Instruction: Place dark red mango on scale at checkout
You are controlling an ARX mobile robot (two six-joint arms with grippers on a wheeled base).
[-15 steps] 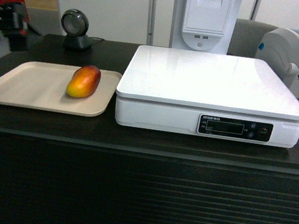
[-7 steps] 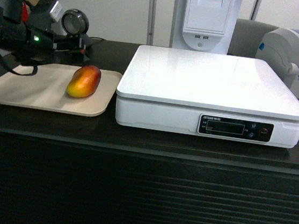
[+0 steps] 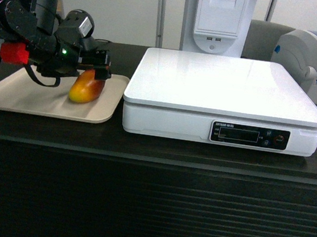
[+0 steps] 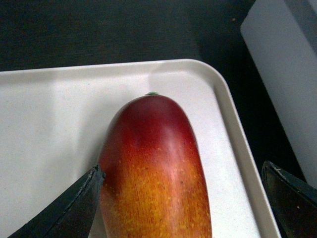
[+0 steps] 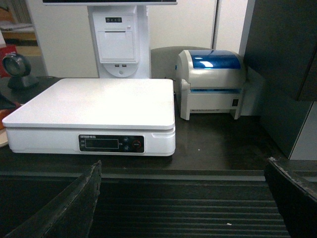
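Observation:
The dark red mango (image 3: 84, 90) lies on a beige tray (image 3: 24, 94) on the dark checkout (image 3: 148, 209), left of the white scale (image 3: 225, 86). My left gripper (image 3: 98, 69) hovers over the mango's red end, open. In the left wrist view the mango (image 4: 156, 168) sits between the jaws of the left gripper (image 4: 181, 169). The left finger (image 4: 74, 203) is against its side. The right finger (image 4: 290, 198) stands apart over the tray's rim (image 4: 233, 124). My right gripper (image 5: 183, 166) is open and holds nothing, in front of the counter's ribbed slats, facing the scale (image 5: 94, 104).
A label printer with a blue lid (image 5: 213, 82) stands right of the scale. A white receipt kiosk (image 3: 215, 19) rises behind it. A round barcode scanner (image 5: 17, 69) sits at the counter's back left. The scale's corner (image 4: 292, 74) is close to the tray.
My left arm has come in from the left across the tray and now has its open jaws over the mango. The mango, tray and scale have not moved.

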